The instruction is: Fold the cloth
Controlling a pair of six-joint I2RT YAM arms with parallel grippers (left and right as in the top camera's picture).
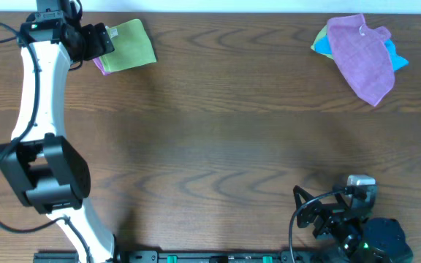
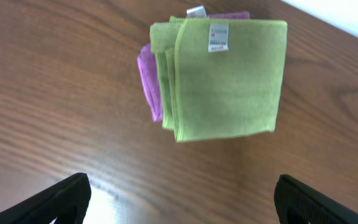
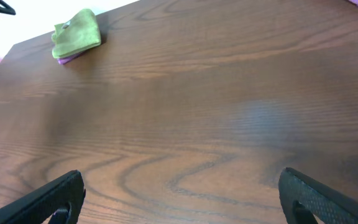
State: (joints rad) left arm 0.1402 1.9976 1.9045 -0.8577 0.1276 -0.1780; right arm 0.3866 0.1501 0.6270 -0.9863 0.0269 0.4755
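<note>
The lime-green cloth (image 1: 130, 44) lies folded into a small rectangle at the table's far left, on top of a folded purple cloth (image 1: 100, 66). In the left wrist view the green cloth (image 2: 229, 78) shows its white label up, with the purple cloth (image 2: 148, 78) sticking out at its left. My left gripper (image 1: 99, 40) is open and empty, high above the cloth's left part and apart from it; its fingers (image 2: 182, 199) frame the cloth. My right gripper (image 1: 309, 212) is open and empty near the front right edge (image 3: 182, 199). The green cloth shows far off in the right wrist view (image 3: 76, 34).
A pile of cloths lies at the far right: a loose purple cloth (image 1: 360, 55) over a blue one (image 1: 395, 58), with a green-yellow edge (image 1: 319, 42) at its left. The left arm (image 1: 39, 95) reaches along the table's left side.
</note>
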